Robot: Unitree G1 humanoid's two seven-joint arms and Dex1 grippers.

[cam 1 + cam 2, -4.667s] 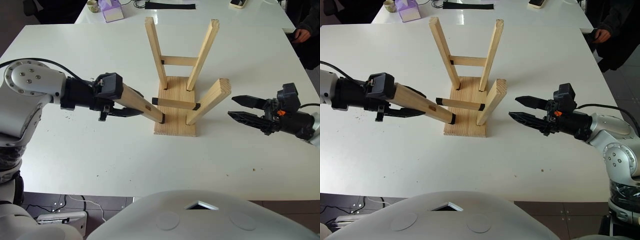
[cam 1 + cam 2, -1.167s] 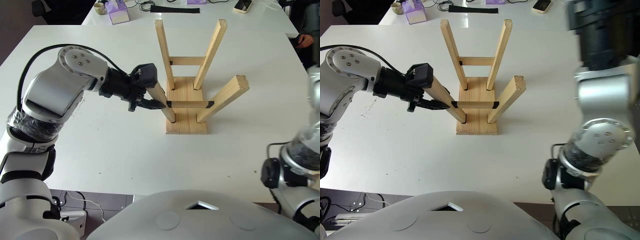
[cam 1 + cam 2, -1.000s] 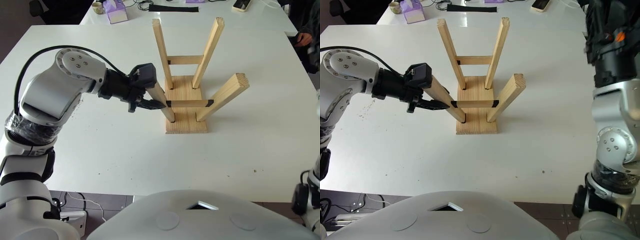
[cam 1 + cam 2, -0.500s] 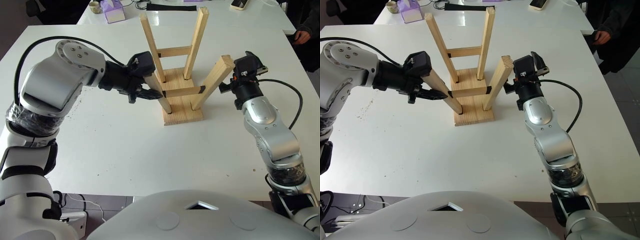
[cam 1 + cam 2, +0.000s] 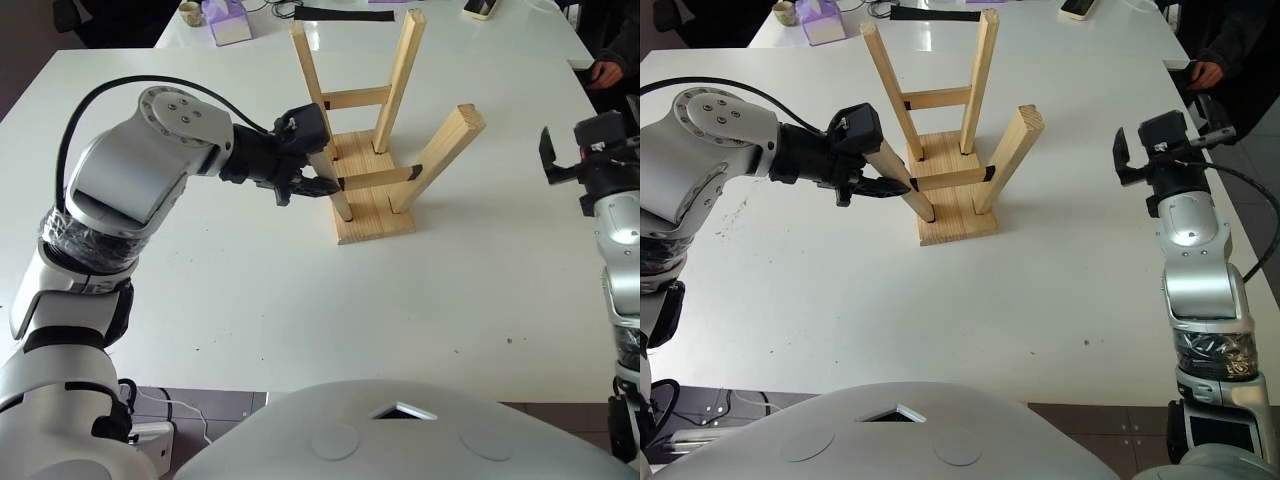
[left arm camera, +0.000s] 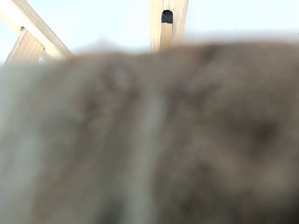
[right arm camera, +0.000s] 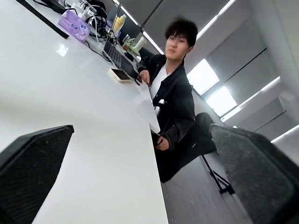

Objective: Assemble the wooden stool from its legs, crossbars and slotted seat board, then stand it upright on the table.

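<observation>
The stool point(image 5: 375, 190) sits upside down near the middle of the table point(image 5: 200, 300), its seat board point(image 5: 377, 218) flat on the surface and all four legs pointing up. One crossbar point(image 5: 355, 97) joins the far pair and another point(image 5: 380, 178) joins the near pair. It looks fully assembled, so what probably remains is turning it over onto its feet. The left gripper point(image 5: 318, 186) is clamped across the near-left leg point(image 5: 338, 200), low down beside the near crossbar. The right gripper point(image 5: 1165, 145) is held up well off to the right, its fingers point(image 7: 32, 172) spread wide with nothing between them. To flip the stool cleanly, the free gripper would best take the near-right leg point(image 5: 445, 150) at a matching height, close to the crossbar joint, so that both arms carry the load evenly. Lifting straight up before rotating should keep the board's edge from dragging on the table. Pulling the two legs apart risks loosening the slotted joints, so light inward pressure throughout the turn seems wise.
</observation>
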